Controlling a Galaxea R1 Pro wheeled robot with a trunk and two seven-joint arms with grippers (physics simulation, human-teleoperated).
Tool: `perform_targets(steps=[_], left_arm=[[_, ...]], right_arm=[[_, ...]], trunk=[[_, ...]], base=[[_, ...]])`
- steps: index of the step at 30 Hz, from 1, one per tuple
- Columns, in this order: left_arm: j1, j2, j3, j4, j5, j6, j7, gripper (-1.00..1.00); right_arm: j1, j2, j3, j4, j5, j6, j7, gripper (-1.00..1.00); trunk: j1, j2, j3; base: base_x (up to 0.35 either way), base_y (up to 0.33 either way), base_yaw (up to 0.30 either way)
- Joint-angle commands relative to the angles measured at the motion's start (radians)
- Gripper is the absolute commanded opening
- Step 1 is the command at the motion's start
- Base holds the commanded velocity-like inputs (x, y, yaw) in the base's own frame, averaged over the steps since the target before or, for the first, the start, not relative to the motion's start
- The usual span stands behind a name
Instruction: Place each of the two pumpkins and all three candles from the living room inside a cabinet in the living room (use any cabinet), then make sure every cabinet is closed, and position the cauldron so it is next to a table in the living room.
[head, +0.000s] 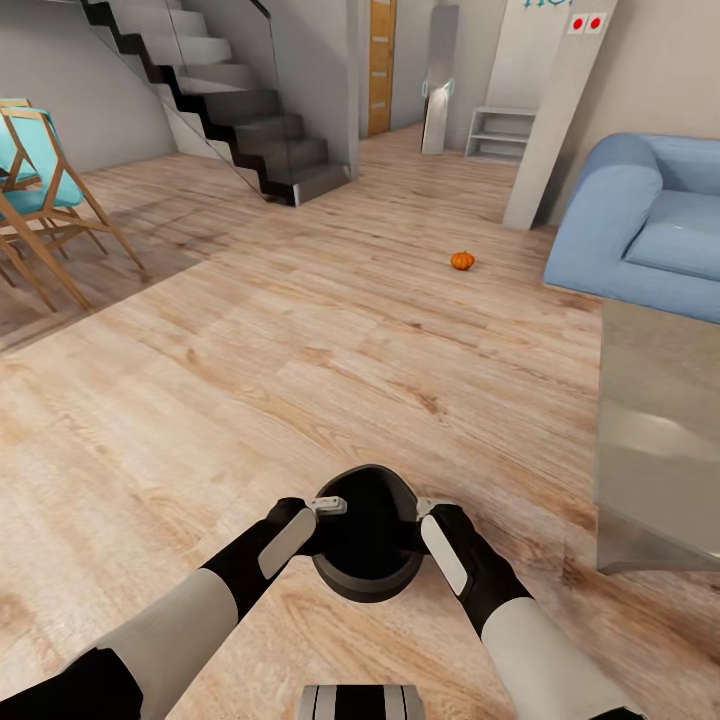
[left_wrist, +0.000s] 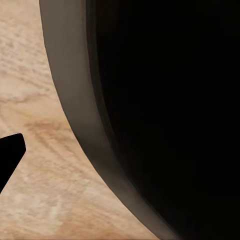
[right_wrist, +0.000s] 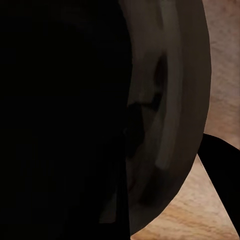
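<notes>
both end effectors seemingly grip the cauldron (head: 365, 540) rim.

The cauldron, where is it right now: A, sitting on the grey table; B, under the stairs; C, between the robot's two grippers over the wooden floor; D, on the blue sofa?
C: the cauldron sits between the left gripper and right gripper, with wooden floor around it.

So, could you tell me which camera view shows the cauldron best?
The head view: the whole cauldron sits between the left gripper and right gripper. Both wrist views catch just a close slice of its rim and dark inside.
</notes>
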Motion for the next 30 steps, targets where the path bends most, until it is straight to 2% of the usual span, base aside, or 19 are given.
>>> perform_targets(steps=[1, 4, 5, 30], left_arm=[[-0.001, 0.0, -0.004, -0.001, 0.011, 0.0, 0.009, 1.0], [-0.001, 0.0, -0.004, -0.001, 0.011, 0.0, 0.008, 1.0], [-0.001, 0.0, -0.004, -0.001, 0.011, 0.0, 0.008, -1.0], [0.0, 0.0, -0.003, -0.003, 0.011, 0.0, 0.01, -1.0]], right_arm=[[0.0, -0.001, 0.002, 0.017, -0.016, -0.01, -0.008, -1.0], [0.0, -0.001, 0.002, 0.017, -0.016, -0.01, -0.008, -1.0], [0.0, -0.001, 0.002, 0.017, -0.016, -0.01, -0.008, -1.0], [0.0, -0.001, 0.002, 0.017, -0.016, -0.01, -0.008, -1.0]], trunk=[[0.0, 0.0, -0.001], [0.0, 0.0, -0.001], [0.0, 0.0, -0.001], [0.0, 0.0, -0.001]], base=[[0.0, 0.0, 0.0], [0.0, 0.0, 0.0], [0.0, 0.0, 0.0], [0.0, 0.0, 0.0]])
